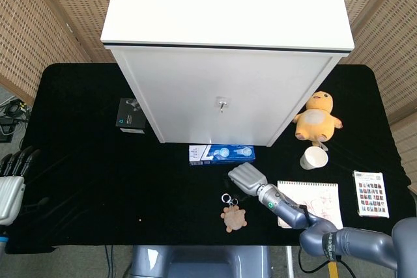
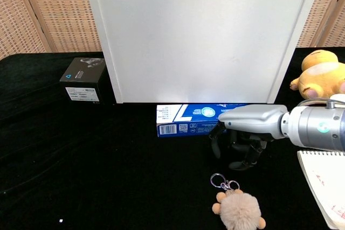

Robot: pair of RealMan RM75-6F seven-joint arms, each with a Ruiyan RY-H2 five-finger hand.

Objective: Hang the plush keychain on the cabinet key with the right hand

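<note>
One plush keychain (image 2: 238, 209) lies on the black table (image 1: 98, 180); my empty right hand (image 2: 245, 130) hovers above its ring, fingers apart and curled downward, touching nothing.

You can read only a large white "7" on the blue box (image 2: 204, 120) lying before the cabinet (image 2: 199, 36), beside a barcode at its left end, while the small black box (image 2: 82, 79) shows a blue triangle logo and a white label too fine to read.
</note>
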